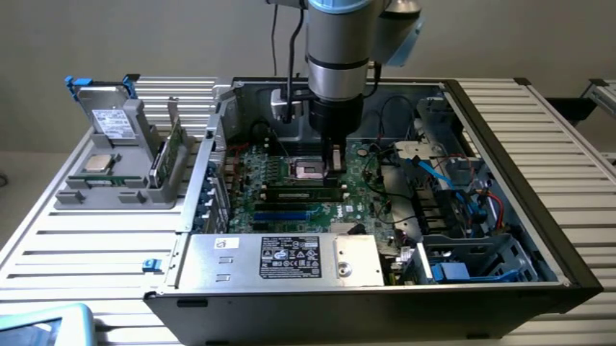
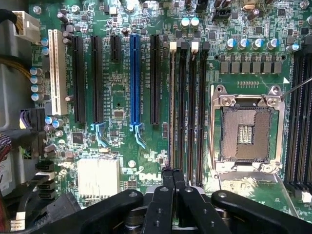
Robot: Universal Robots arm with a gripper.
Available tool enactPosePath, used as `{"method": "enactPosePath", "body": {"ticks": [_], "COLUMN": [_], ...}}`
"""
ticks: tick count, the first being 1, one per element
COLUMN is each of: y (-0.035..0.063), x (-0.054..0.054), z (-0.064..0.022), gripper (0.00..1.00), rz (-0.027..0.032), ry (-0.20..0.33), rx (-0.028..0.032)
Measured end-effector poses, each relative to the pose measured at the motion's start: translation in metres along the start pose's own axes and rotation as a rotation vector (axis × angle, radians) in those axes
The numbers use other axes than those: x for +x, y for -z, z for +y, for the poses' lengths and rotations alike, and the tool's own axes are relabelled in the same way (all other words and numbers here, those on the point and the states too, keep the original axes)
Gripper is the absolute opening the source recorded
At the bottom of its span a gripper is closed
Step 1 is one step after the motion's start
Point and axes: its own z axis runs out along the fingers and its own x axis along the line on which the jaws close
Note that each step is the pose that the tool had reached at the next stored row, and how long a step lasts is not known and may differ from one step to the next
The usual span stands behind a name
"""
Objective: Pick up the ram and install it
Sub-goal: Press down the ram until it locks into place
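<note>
- Wrist view: fingers [image 2: 168, 195] clenched flat together, nothing between them. Gripper [image 2: 174, 178] tip sits over the near end of the memory slots [image 2: 187, 107], next to the open CPU socket [image 2: 246, 131].
- Ram [image 2: 171, 107] looks edge-on in the slot furthest from the socket, a thin pale line running its length. I read it as standing in the slot; I can't tell whether it's fully seated.
- Can't tell either whether the tip touches the stick's end or hangs just above it.
- Exterior view: gripper [image 1: 335, 169] is down inside the PC case [image 1: 500, 122], over the motherboard [image 1: 361, 169], with the ram [image 1: 303, 192] lying just in front of it in its slot.
- A second green stick [image 1: 169, 155] stands in the grey holder [image 1: 106, 194] on the counter [image 1: 86, 245], on the exterior view's left, well away from the arm.
- Risks as I see them:
- pressing at one end only could tilt the stick and leave the far end high, latch unclicked
- a tip off the stick's thin edge could slip onto the neighbouring slot or the board
- the bare socket is close, so sideways drift could hit its pins
- too much downward push could flex the board
</note>
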Motion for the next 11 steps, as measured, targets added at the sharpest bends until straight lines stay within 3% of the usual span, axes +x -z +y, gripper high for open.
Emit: {"method": "enactPosePath", "body": {"ticks": [11], "y": [-0.0082], "x": [-0.0030], "z": [0.0020], "gripper": [0.11], "rz": [-0.0001], "ry": [-0.001], "rx": [0.0001]}}
